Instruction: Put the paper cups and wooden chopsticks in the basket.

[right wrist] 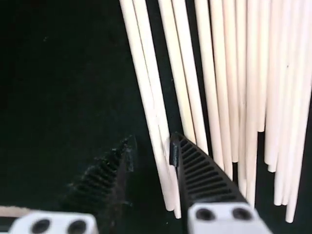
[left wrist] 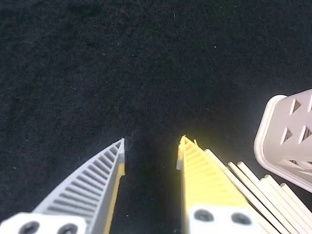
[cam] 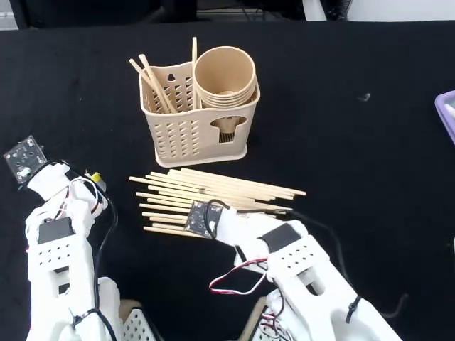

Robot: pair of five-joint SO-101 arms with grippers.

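A beige perforated basket [cam: 186, 131] stands at the table's far middle. Stacked paper cups [cam: 225, 74] fill its right compartment, and a few wooden chopsticks [cam: 156, 85] lean in its left one. A loose pile of chopsticks [cam: 213, 193] lies on the black cloth in front of the basket. My right gripper [right wrist: 152, 142] is open low over the pile's near-right edge, with two chopstick ends [right wrist: 157, 127] between its fingers. My left gripper [left wrist: 152, 144] is open and holds nothing, over bare cloth left of the pile, whose chopsticks [left wrist: 263, 192] and the basket's corner [left wrist: 287, 141] lie beside it.
A purple object [cam: 446, 112] shows at the table's right edge. A cable [cam: 238, 280] loops off the right arm near the front. Black cloth stretches wide to the right of the basket and behind it.
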